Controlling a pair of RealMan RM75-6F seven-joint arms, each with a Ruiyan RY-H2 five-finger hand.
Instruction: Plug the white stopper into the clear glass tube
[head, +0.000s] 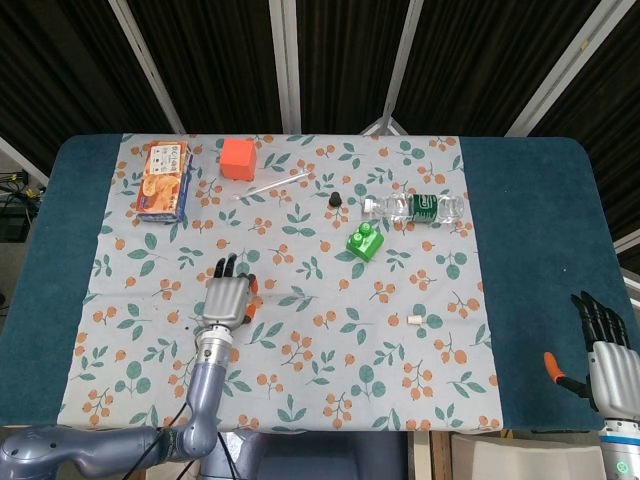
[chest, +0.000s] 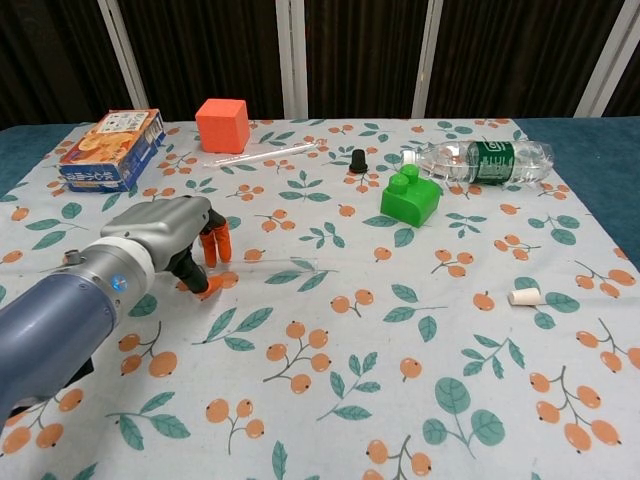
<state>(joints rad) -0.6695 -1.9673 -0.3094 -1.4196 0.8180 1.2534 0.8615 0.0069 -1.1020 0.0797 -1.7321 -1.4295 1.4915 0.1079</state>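
The clear glass tube (head: 287, 295) (chest: 278, 265) lies flat on the flowered cloth, left of centre. My left hand (head: 227, 296) (chest: 168, 238) hovers over the tube's left end and hides it. Its orange-tipped fingers (chest: 216, 245) hang down on the far side of the tube and the thumb is on the near side, still apart, with the tube still on the cloth. The white stopper (head: 414, 320) (chest: 524, 296) lies alone far to the right. My right hand (head: 604, 350) is open, off the table's right front corner, seen only in the head view.
At the back stand a cracker box (head: 164, 180) (chest: 112, 148), an orange cube (head: 237, 158) (chest: 222, 124), a thin clear rod (head: 272, 185), a small black stopper (head: 335, 199) (chest: 358, 159) and a lying water bottle (head: 415, 207) (chest: 480, 160). A green brick (head: 365, 240) (chest: 410, 195) sits near the centre.
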